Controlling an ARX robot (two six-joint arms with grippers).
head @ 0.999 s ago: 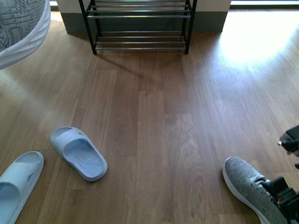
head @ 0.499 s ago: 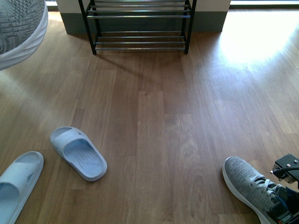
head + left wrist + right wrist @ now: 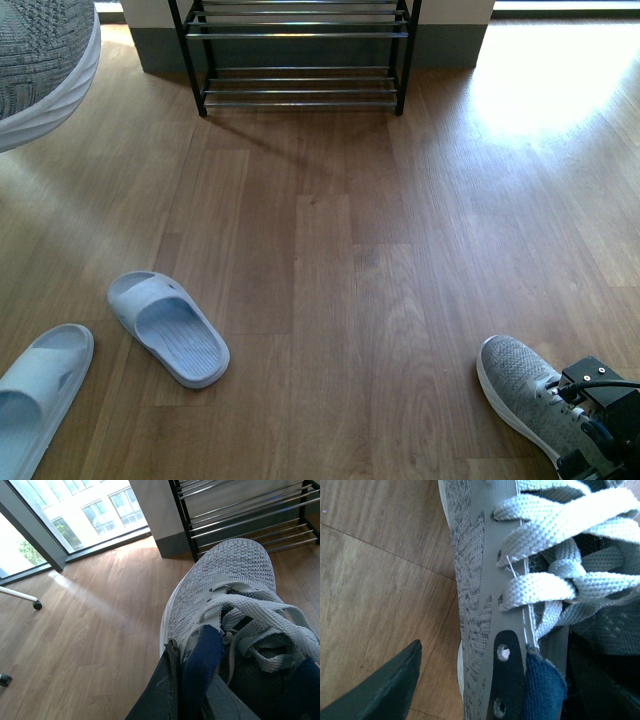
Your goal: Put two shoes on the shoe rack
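No legible text, brand, number or sign in any view. Lifted sneaker (image 3: 225, 580): knit upper, laces and navy collar show no lettering. Floor sneaker (image 3: 475, 580): side panel and eyelets carry no mark that can be read. Pale blue slides (image 3: 170, 330): moulded ribs only, no logo discernible. Shoe rack (image 3: 300, 85): no tag or sticker readable.

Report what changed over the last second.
The right gripper dropped lower onto the floor sneaker, fingers open astride its side wall, not gripping. The lifted sneaker edged slightly left. Slides and shoe rack stayed put.
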